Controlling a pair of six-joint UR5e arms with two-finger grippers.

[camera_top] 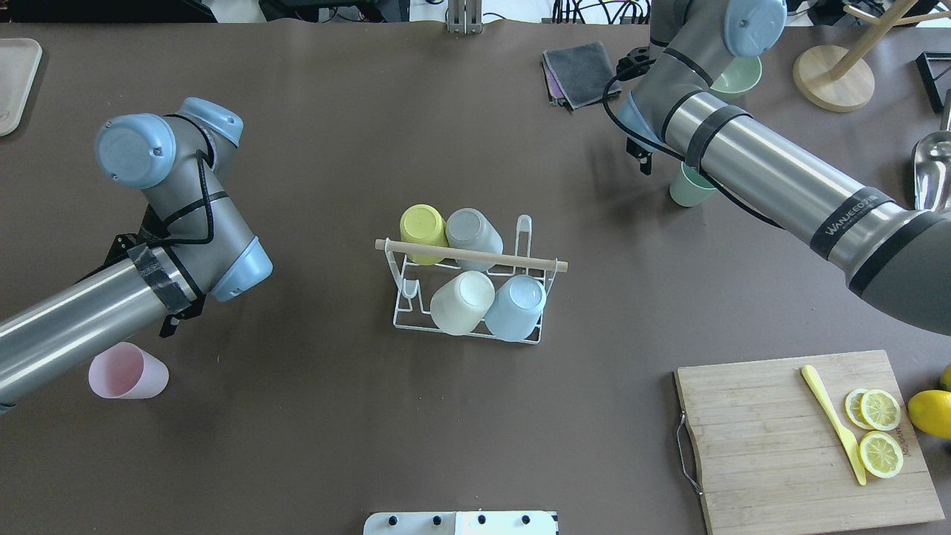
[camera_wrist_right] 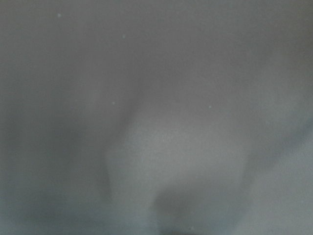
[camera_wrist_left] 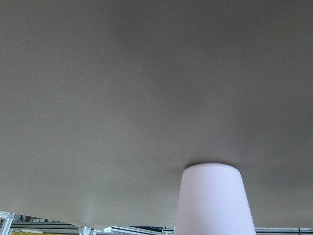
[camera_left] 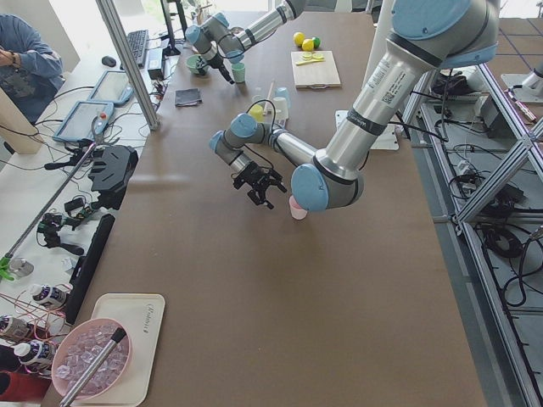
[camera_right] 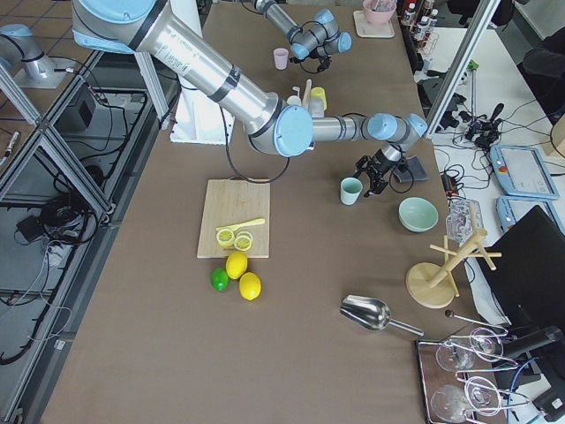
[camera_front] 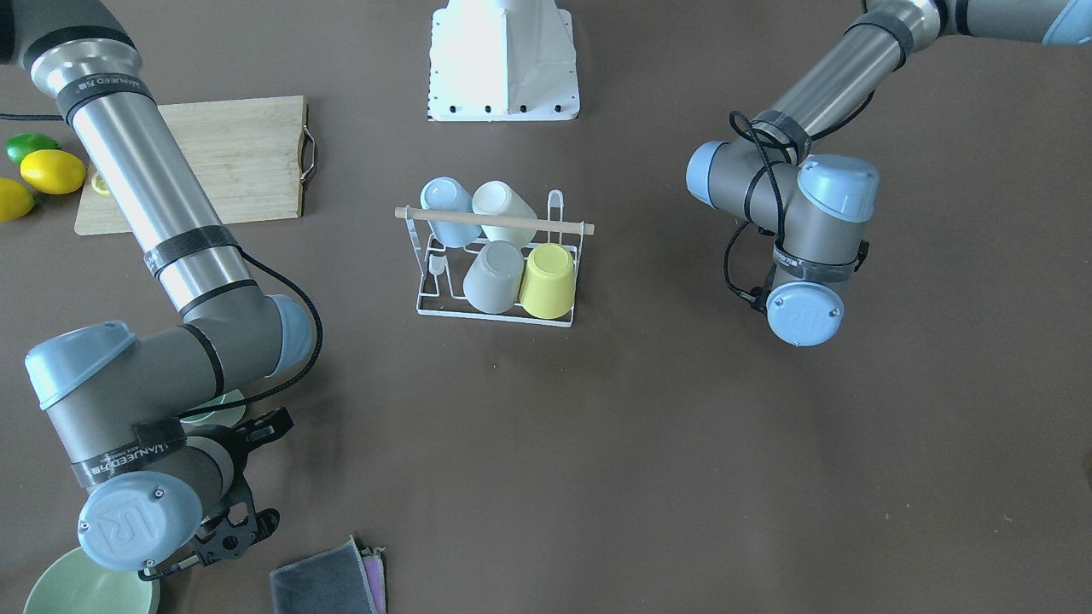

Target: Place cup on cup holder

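Observation:
The white wire cup holder with a wooden rod stands mid-table and holds a yellow, a grey, a white and a light blue cup upside down. A pink cup stands by my left forearm. My left gripper hangs above the table close to it; its fingers are hidden in the overhead view, but it is open and empty. A green cup stands upright right beside my right gripper, which is open and empty. The right wrist view is a grey blur.
A bamboo cutting board carries lemon slices and a yellow knife; lemons and a lime lie next to it. A green bowl, a grey cloth, a wooden stand and a metal scoop are near the right arm.

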